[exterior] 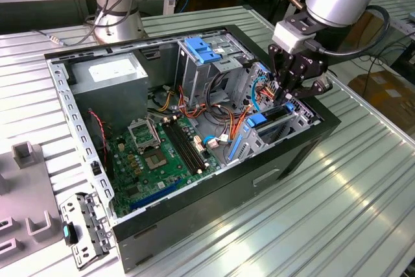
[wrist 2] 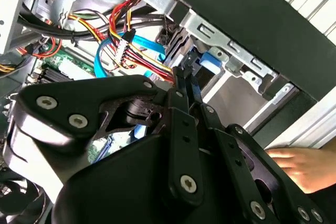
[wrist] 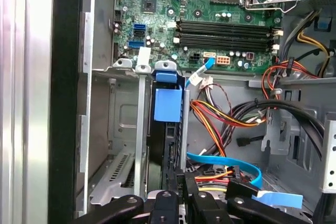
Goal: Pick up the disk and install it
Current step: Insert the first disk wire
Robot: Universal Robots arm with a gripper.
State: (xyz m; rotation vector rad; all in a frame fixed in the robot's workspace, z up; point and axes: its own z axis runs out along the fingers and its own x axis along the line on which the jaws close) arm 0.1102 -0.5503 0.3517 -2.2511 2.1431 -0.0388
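Clearly, the open computer case (exterior: pixel 214 192) takes the middle of the exterior view, lying on the ribbed metal table (exterior: pixel 363 212). Inside it, the green motherboard (exterior: pixel 159 160) sits at lower centre and the grey power supply (exterior: pixel 107 72) at the upper left. At the right side of the frame the gripper (exterior: pixel 290 89) reaches down into the drive cage (wrist: pixel 126 145). The disk (wrist: pixel 168 129) stands on its edge in this cage, seen at centre in the first wrist view, with its blue frame on top. The fingers (wrist 2: pixel 181 85) are pressed together on a cable connector beside the disk. Coloured cables (wrist: pixel 226 119) lie just beside it.
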